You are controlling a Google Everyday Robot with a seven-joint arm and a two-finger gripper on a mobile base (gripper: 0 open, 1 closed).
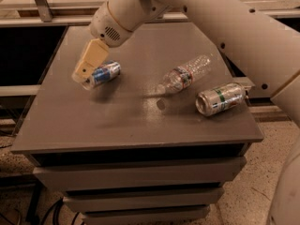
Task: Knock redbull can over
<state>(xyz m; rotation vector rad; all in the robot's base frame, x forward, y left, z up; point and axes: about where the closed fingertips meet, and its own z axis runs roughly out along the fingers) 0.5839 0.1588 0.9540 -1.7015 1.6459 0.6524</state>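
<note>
**A:** Cans, count?
**B:** Two. Redbull can (105, 72), lying on its side, rear left of table (117, 125). Wider can (220, 99), also on its side, right.
**A:** Bottles?
**B:** One (185, 74), lying between the cans.
**A:** Gripper?
**B:** One (82, 73), overlapping the redbull can's left end. Wide or narrow: unclear.

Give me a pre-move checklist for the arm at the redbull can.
1. redbull can lying on its side, task goal met: ok.
2. pincer at the can's left end, off the can: cannot tell.
3. Can well inside the table edges: ok.
4. clear bottle and silver-green can away from the pincer: ok.
5. Retreat path upward free of objects: ok.
</note>
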